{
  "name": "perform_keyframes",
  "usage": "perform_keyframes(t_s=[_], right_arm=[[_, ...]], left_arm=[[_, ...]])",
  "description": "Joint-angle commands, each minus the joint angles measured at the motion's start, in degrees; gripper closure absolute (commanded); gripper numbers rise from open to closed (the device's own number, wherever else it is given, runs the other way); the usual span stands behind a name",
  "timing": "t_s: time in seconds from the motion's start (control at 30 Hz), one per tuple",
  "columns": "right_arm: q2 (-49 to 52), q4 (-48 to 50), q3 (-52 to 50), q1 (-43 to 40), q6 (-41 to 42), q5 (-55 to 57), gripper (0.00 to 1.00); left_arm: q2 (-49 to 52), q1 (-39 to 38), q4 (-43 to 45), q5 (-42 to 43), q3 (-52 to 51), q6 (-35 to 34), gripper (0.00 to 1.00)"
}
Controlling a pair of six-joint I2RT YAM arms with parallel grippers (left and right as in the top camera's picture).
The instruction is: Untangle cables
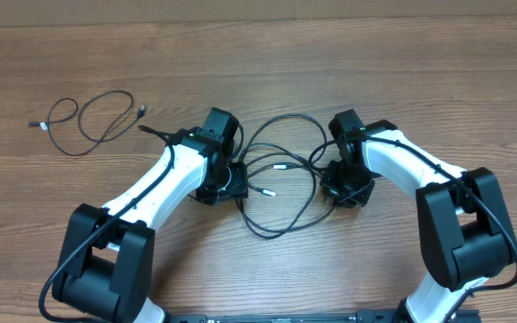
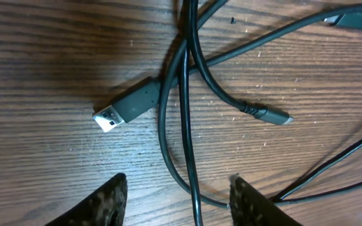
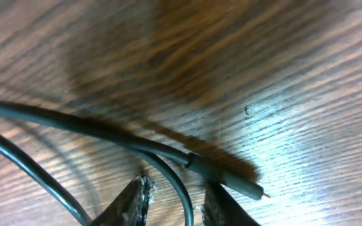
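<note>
Tangled cables (image 2: 186,125) are spread on the desk (image 1: 258,54).
The left pincer (image 2: 178,185) is held apart, one strand passing between its fingers (image 2: 99,204) and a USB plug (image 2: 121,110) lying just ahead. The right pincer (image 3: 175,188) is also parted, a strand looped between its fingers (image 3: 131,204), a small plug (image 3: 225,177) beside.

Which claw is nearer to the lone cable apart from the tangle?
Left. The left claw is on the side of the tangle facing the lone cable; the right claw, opposite.
</note>
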Motion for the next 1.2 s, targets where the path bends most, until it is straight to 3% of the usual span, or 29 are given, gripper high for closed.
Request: perform_keyframes(t_s=[0.0, 0.03, 0.73, 1.17], right_arm=[[0.4, 2.1, -0.5, -0.1, -0.2, 4.6, 0.53], [0.4, 2.3, -0.5, -0.1, -0.2, 5.0, 0.00], [0.4, 2.3, -0.5, -0.1, -0.2, 4.9, 0.00], [0.4, 2.3, -0.5, -0.1, -0.2, 5.0, 0.00]], left_arm=[[0.5, 0.2, 0.3, -1.1, 0.2, -0.4, 0.40], [0.5, 0.2, 0.4, -1.2, 0.2, -0.4, 0.39], [0.5, 0.2, 0.9, -1.4, -0.8, -0.4, 0.39], [0.5, -1.4, 1.7, 1.2, -2.8, -3.0, 0.54]])
